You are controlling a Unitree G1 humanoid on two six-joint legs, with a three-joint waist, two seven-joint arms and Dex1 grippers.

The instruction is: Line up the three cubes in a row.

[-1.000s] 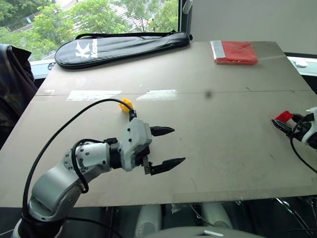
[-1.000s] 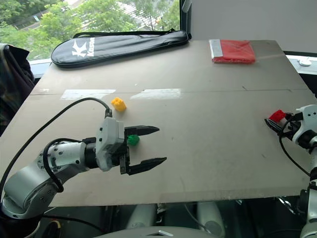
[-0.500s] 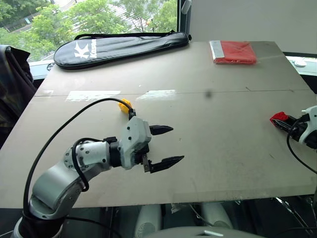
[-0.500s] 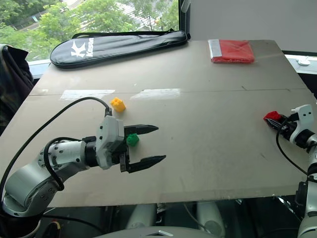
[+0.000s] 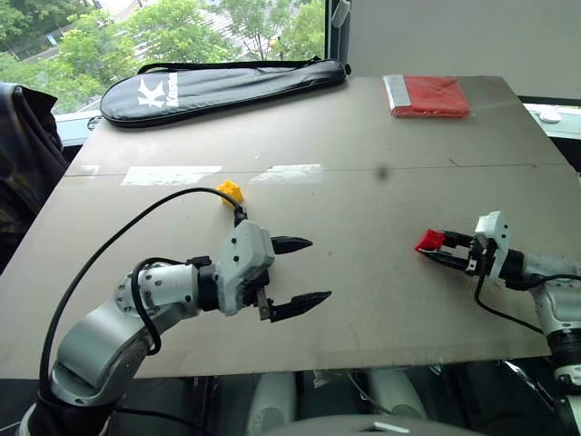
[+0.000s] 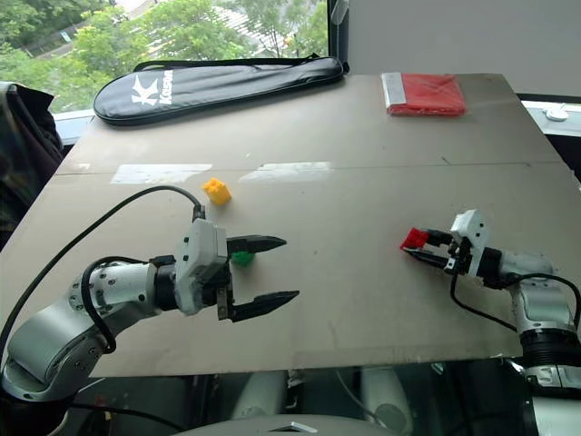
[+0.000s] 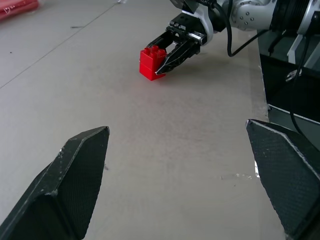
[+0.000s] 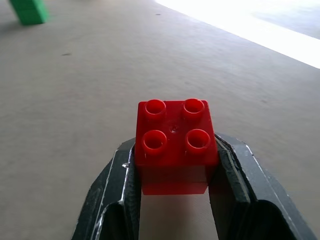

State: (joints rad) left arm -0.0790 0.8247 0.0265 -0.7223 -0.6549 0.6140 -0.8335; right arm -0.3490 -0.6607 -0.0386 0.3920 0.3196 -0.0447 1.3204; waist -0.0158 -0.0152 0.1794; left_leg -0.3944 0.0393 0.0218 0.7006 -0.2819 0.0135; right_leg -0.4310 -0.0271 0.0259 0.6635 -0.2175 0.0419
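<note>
**Red cube carried toward the row**

The red cube [image 8: 174, 146], a studded toy brick with four round studs uppermost, is clamped at its sides between the two black fingers of the right gripper [image 6: 425, 251]. It is held low over the grey table [image 5: 363, 136], right of the middle; whether its underside touches the board cannot be told. The green cube [image 6: 241, 258] lies partly hidden behind the upper finger of the left gripper [image 6: 263, 273], whose jaws are spread wide and empty. The yellow cube [image 6: 216, 191] sits on the table just beyond, near the green one. The red cube is well apart from both.

The step in hand is judged to be the transport of the red cube toward the other two; no row is formed yet. A further carry to the left is called for next, and a spot must be chosen that falls on the line set by the yellow and green cubes, so that the brick can be set down flat and let go. Room may need to be made by the left gripper, which hovers by the green cube.

A black racket bag [image 5: 218, 86] and a flat red packet [image 5: 431, 94] lie at the far edge, away from the work.
</note>
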